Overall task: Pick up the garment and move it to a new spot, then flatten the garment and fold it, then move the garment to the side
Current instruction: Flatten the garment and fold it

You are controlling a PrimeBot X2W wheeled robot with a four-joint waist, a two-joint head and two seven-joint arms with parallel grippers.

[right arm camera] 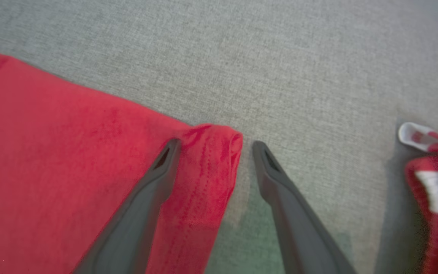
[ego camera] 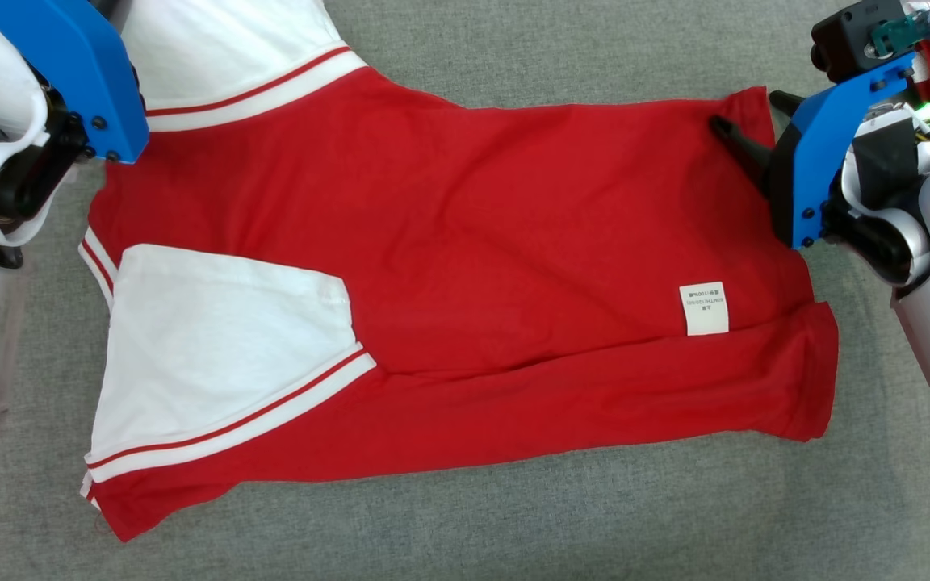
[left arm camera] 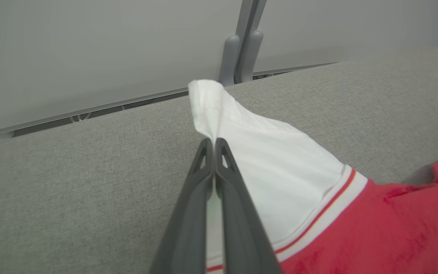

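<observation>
Left gripper (left arm camera: 214,144) pinches the white sleeve (left arm camera: 280,160) of the red T-shirt (ego camera: 449,242), right gripper (right arm camera: 213,146) gapes around a hem corner (right arm camera: 219,152). The care label (ego camera: 704,308) is too tiny to read.

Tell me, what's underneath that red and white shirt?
The shirt lies on a grey fabric surface, which shows along its edges. Whatever sits directly beneath the cloth is covered, so I cannot tell if anything else is there.

The label (ego camera: 704,308) on the garment (ego camera: 473,226) is too small to read; its far sleeve (ego camera: 223,40) is cut off.
</observation>
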